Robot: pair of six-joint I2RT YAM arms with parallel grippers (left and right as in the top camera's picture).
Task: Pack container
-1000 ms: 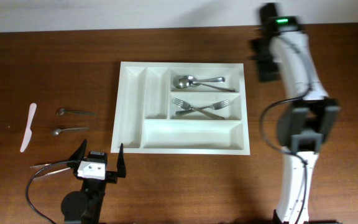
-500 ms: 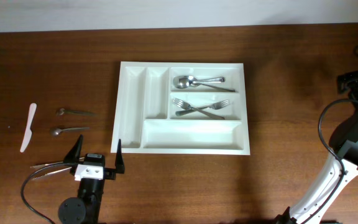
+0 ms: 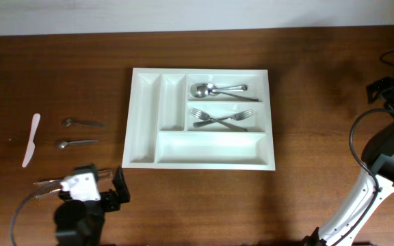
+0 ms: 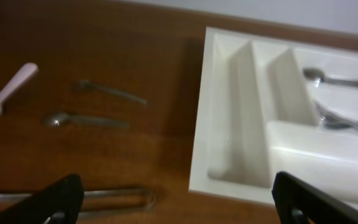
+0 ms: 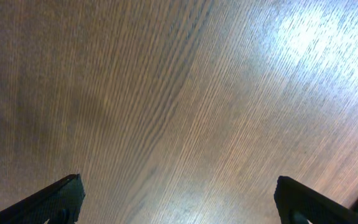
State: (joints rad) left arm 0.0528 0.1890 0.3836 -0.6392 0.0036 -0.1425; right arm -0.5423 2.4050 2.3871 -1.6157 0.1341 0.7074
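Plainly the left claw (image 4: 179,198) is the nearer one. It hangs at the lower left of the overhead frame, fingers spread wide and empty. A thin metal utensil (image 4: 98,196) (type unclear) lies beneath it, long axis left to right. The container (image 3: 211,147) sits mid-frame on the table (image 3: 320,205), up and right of it. The right claw (image 5: 179,199), also spread, faces bare wood at the far right.

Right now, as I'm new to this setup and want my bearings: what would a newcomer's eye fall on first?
The big white container in the middle of the dark table stands out most, with spoons and crossed forks in its two upper right compartments. To its left, two small spoons and a white knife lie loose.
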